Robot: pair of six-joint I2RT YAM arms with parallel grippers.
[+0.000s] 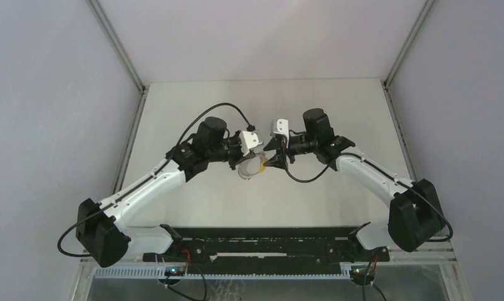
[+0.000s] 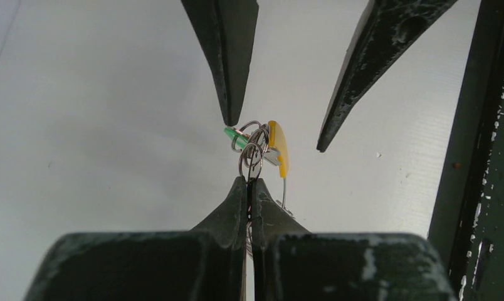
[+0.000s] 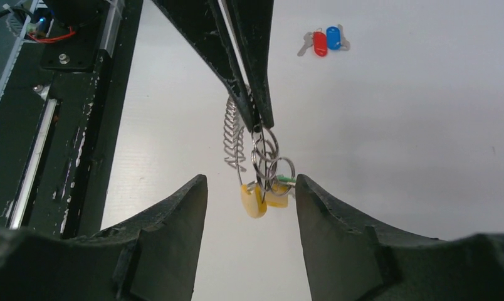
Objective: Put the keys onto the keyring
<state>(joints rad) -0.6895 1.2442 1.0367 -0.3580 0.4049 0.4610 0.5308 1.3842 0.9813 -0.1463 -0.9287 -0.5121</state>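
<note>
Two grippers meet at the centre of the top view, above the table [image 1: 237, 100], and the keyring [image 2: 261, 150] hangs between them off the surface. The left gripper [image 2: 249, 183], at lower centre of its own wrist view, is pinched tight on one of the small metal rings [image 3: 266, 153], and the rest of the bunch hangs from that grip: the yellow strip [image 2: 278, 147], the green tag [image 2: 235, 136] and the silver chain [image 3: 234, 141], which trails beside the rings at the middle of the right wrist view. The right gripper [image 3: 251, 180] stands partly spread and holds nothing. Its two fingers flank the bunch near the strip, and I cannot tell whether either pad touches it. The black-headed key does not show in any view. Only the red and blue keys [image 3: 325, 41] lie on the table at the upper right of the right wrist view, well apart from the work. The step in hand looks like presenting and steadying the ring, with the yellow- and green-tagged keys already on it. Next, the right fingers probably need to close on a single ring or on the strip without bunching the others, so the ring's split can be opened. The key must also be found and brought to that gap. The rings overlap closely, so taking two at once is the likely slip.
</note>
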